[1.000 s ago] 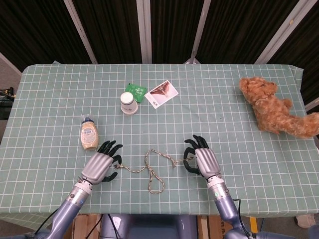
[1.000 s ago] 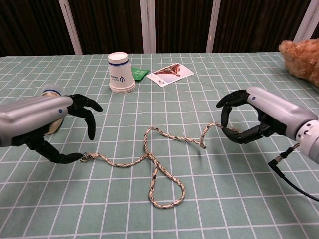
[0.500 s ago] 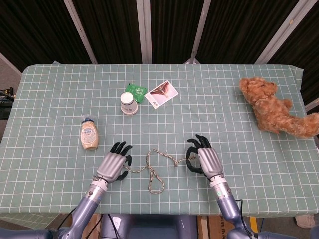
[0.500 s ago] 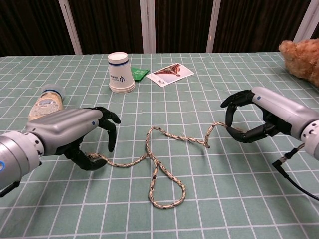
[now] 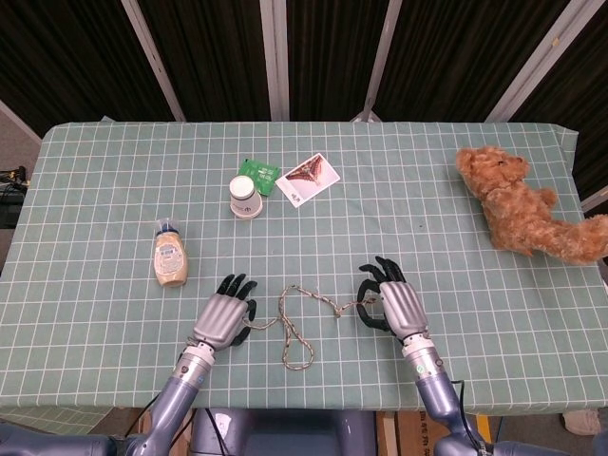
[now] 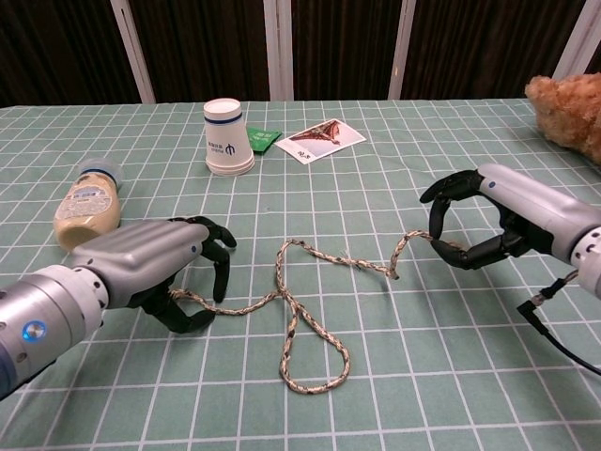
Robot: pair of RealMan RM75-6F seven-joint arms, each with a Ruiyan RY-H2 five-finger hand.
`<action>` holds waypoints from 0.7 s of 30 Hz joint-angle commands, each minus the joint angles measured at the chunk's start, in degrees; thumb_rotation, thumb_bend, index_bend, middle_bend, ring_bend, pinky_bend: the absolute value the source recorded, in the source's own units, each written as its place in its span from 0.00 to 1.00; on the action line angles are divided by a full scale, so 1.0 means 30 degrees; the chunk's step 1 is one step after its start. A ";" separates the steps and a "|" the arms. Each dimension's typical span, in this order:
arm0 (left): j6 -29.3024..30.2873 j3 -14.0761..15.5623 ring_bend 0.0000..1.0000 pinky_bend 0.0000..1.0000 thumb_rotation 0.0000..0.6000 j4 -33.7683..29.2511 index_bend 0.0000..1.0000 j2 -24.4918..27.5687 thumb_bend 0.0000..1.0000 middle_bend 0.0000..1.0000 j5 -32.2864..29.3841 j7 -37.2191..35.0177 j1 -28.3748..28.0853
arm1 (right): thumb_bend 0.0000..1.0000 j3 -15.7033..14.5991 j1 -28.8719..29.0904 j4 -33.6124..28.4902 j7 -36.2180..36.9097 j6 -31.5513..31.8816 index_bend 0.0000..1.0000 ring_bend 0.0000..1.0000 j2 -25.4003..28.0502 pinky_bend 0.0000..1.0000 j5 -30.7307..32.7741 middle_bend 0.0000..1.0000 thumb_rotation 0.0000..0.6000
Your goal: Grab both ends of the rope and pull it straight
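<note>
While the rope [image 6: 299,310] lay looped on the green checked table [image 5: 456,218], the left hand [image 6: 160,268] curled its fingers around the rope's left end, gripping it against the cloth. Right of the loop, the right hand [image 6: 488,221] pinched the other end between thumb and fingers, lifting that end slightly. Beyond the rope's left end lay a sauce bottle [image 5: 170,256] on its side. Farther behind the rope stood an upturned paper cup [image 6: 226,137], with a green packet [image 5: 259,175] and a picture card [image 5: 307,179] beside it. Far right of the rope sat a teddy bear [image 5: 518,204].
</note>
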 commanded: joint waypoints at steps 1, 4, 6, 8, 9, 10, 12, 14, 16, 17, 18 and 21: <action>0.0035 0.0075 0.00 0.00 1.00 0.0117 0.54 -0.0117 0.45 0.12 -0.0105 0.0004 -0.0067 | 0.49 -0.0008 0.0002 0.0000 -0.0005 0.0008 0.61 0.00 0.0002 0.00 0.0000 0.23 1.00; 0.0107 0.0158 0.00 0.00 1.00 0.0214 0.56 -0.0238 0.48 0.12 -0.0223 0.0019 -0.0145 | 0.49 -0.0008 0.0009 0.0003 0.0014 0.0010 0.61 0.00 0.0012 0.00 0.0011 0.23 1.00; 0.0174 0.0226 0.00 0.00 1.00 0.0247 0.57 -0.0282 0.50 0.13 -0.0253 -0.0002 -0.0187 | 0.49 -0.0005 0.0009 0.0008 0.0025 0.0029 0.61 0.00 0.0034 0.00 0.0002 0.23 1.00; 0.0229 0.0293 0.00 0.00 1.00 0.0270 0.59 -0.0287 0.51 0.13 -0.0266 -0.0013 -0.0214 | 0.49 -0.0002 0.0011 0.0012 0.0034 0.0031 0.61 0.00 0.0055 0.00 0.0009 0.23 1.00; 0.0254 0.0314 0.00 0.00 1.00 0.0279 0.59 -0.0285 0.51 0.13 -0.0267 -0.0027 -0.0222 | 0.49 -0.0008 0.0009 0.0015 0.0035 0.0032 0.61 0.00 0.0063 0.00 0.0010 0.23 1.00; 0.0293 0.0352 0.00 0.00 1.00 0.0288 0.59 -0.0273 0.51 0.13 -0.0258 -0.0053 -0.0230 | 0.49 -0.0026 0.0007 0.0021 0.0033 0.0030 0.61 0.00 0.0078 0.00 0.0004 0.23 1.00; 0.0359 0.0390 0.00 0.00 1.00 0.0281 0.59 -0.0222 0.51 0.13 -0.0233 -0.0119 -0.0241 | 0.49 -0.0053 -0.0005 0.0008 0.0031 0.0044 0.61 0.00 0.0109 0.00 -0.0014 0.23 1.00; 0.0440 0.0381 0.00 0.00 1.00 0.0218 0.60 -0.0126 0.51 0.13 -0.0192 -0.0214 -0.0251 | 0.49 -0.0067 -0.0016 -0.0001 0.0027 0.0062 0.61 0.00 0.0153 0.00 -0.0027 0.23 1.00; 0.0593 0.0285 0.00 0.00 1.00 0.0016 0.60 0.0110 0.51 0.13 -0.0065 -0.0368 -0.0266 | 0.49 -0.0042 -0.0033 -0.0037 0.0030 0.0112 0.61 0.00 0.0245 0.00 -0.0037 0.23 1.00; 0.0640 0.0246 0.00 0.00 1.00 -0.0076 0.60 0.0209 0.51 0.13 -0.0015 -0.0424 -0.0274 | 0.49 -0.0014 -0.0039 -0.0054 0.0028 0.0141 0.61 0.00 0.0293 0.00 -0.0036 0.23 1.00; 0.0737 0.0151 0.00 0.00 1.00 -0.0255 0.60 0.0409 0.51 0.13 0.0090 -0.0527 -0.0284 | 0.49 0.0040 -0.0046 -0.0085 0.0031 0.0189 0.61 0.00 0.0378 0.00 -0.0036 0.23 1.00; 0.0976 -0.0196 0.00 0.00 1.00 -0.0920 0.60 0.1171 0.51 0.13 0.0340 -0.0854 -0.0306 | 0.49 0.0207 -0.0083 -0.0206 0.0028 0.0336 0.61 0.00 0.0730 0.00 -0.0033 0.23 1.00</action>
